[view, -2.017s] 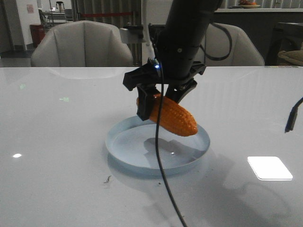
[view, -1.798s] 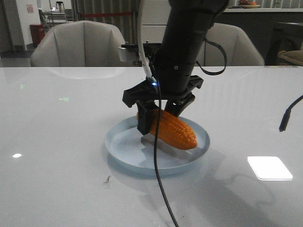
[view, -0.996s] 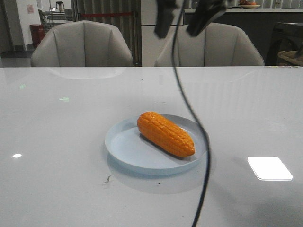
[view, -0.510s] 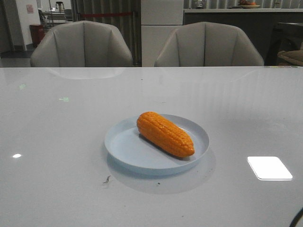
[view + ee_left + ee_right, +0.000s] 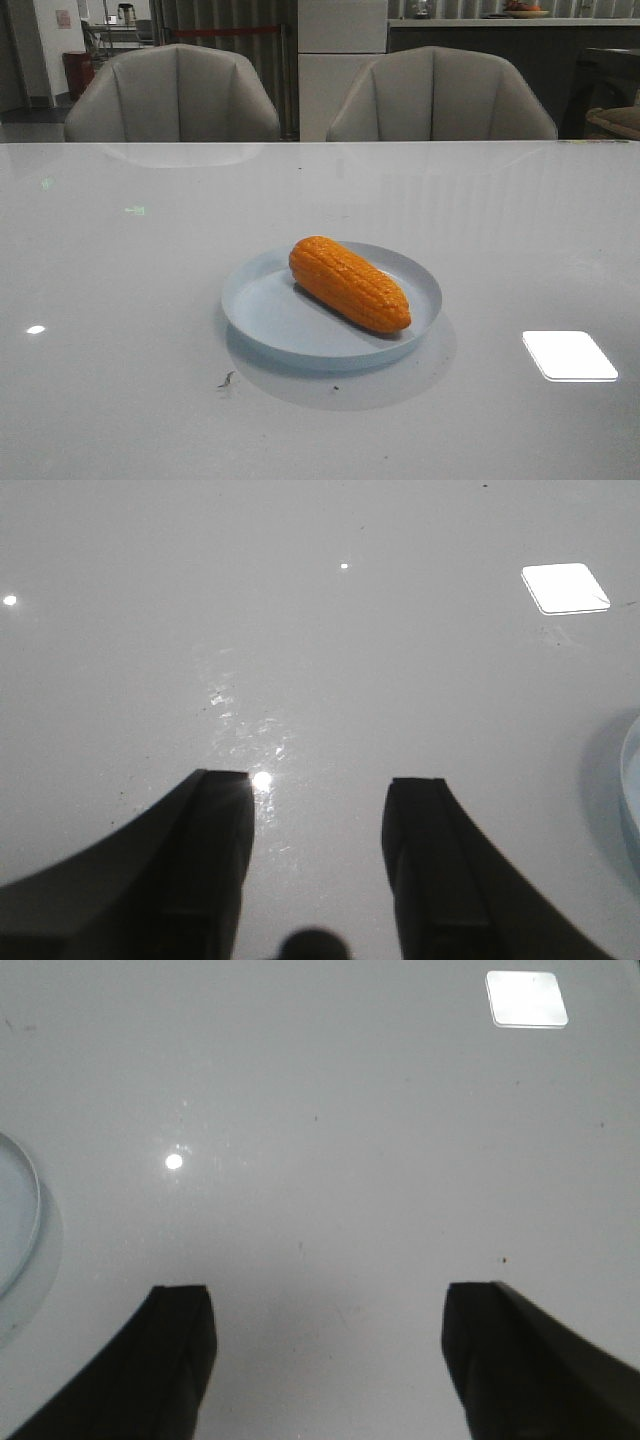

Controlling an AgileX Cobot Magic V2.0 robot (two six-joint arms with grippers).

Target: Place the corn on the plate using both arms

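The orange-yellow corn (image 5: 350,283) lies on its side in the pale blue plate (image 5: 260,305) at the middle of the white table, its tapered end toward the front right. Neither arm shows in the front view. My left gripper (image 5: 318,785) is open and empty over bare table, with the plate's rim (image 5: 630,790) at the edge of its view. My right gripper (image 5: 330,1295) is open wide and empty over bare table, with the plate's rim (image 5: 25,1225) at the edge of its view.
Two grey chairs (image 5: 175,95) (image 5: 440,95) stand behind the table's far edge. A bright light reflection (image 5: 568,355) lies on the tabletop right of the plate. A small dark speck (image 5: 226,379) lies in front of the plate.
The arm that held the corn over the plate set it down, let go, rose and left the front view. The corn now lies free in the plate.
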